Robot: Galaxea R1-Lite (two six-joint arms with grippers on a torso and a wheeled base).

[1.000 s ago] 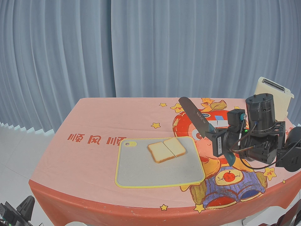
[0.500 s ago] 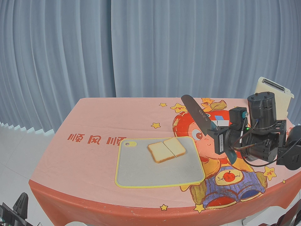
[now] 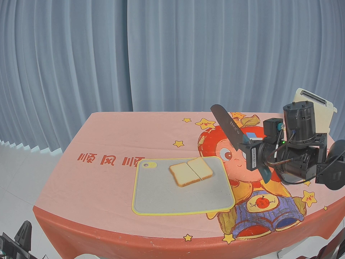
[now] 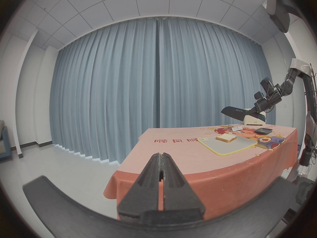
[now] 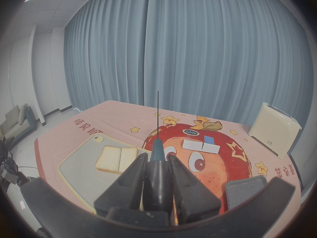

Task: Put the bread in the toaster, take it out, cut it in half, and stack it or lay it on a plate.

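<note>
Right gripper point(image 3: 252, 156): mine, clamped on the teal handle of the knife point(image 3: 227, 127) and held in the air over the right part of the table point(image 3: 107, 137), to the right of the cutting board point(image 3: 161, 195).
Knife: its dark blade slants up toward the far left, clear of every surface (my right wrist camera sees it edge-on, as a thin line).
Bread point(image 3: 191, 171): two halves lie flat side by side, touching along the cut, on the far right part of the cutting board.
Cutting board: grey with a yellow rim, lying near the middle of the table.
Toaster point(image 3: 316, 110): cream, upright at the far right corner, well apart from the bread.
Plate point(image 5: 246, 189): dark, square and tray-like, on the near right of the table, apart from the board.
Left gripper point(image 4: 161, 164): mine, with its fingers pressed together and nothing between them, low beyond the table's near left edge.
Cards point(image 5: 200, 145): white and blue, lying flat on the table between the board and the toaster.
</note>
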